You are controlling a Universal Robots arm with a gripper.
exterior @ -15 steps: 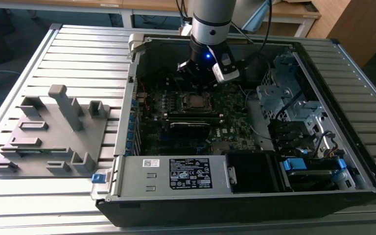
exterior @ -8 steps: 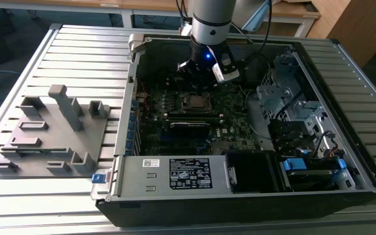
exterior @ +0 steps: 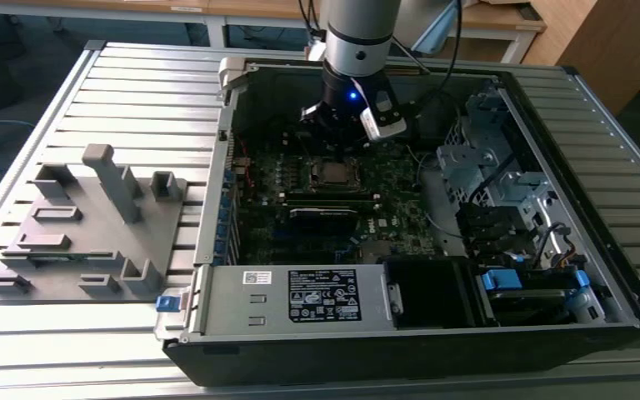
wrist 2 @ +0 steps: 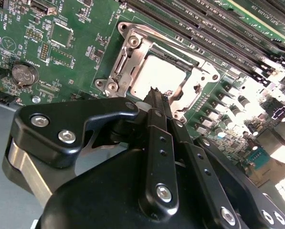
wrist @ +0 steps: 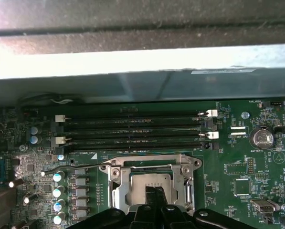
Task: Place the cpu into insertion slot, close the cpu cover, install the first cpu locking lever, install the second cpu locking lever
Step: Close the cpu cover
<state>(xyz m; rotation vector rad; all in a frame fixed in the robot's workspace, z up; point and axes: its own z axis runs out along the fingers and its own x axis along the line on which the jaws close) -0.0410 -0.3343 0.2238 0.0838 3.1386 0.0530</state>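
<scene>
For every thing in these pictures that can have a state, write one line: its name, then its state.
computer case: open, lying on its side.
cpu: seated in the insertion slot.
cpu cover: down flat around the cpu.
claw: shut, tips just over the cover.
coin battery: in its holder.

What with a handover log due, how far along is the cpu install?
Looks done: the cpu lies seated, the cover down around it. In hand: the shut gripper is at the cover's edge. Left: one thin lever seems to stick out unlatched; the other I cannot judge.
</scene>
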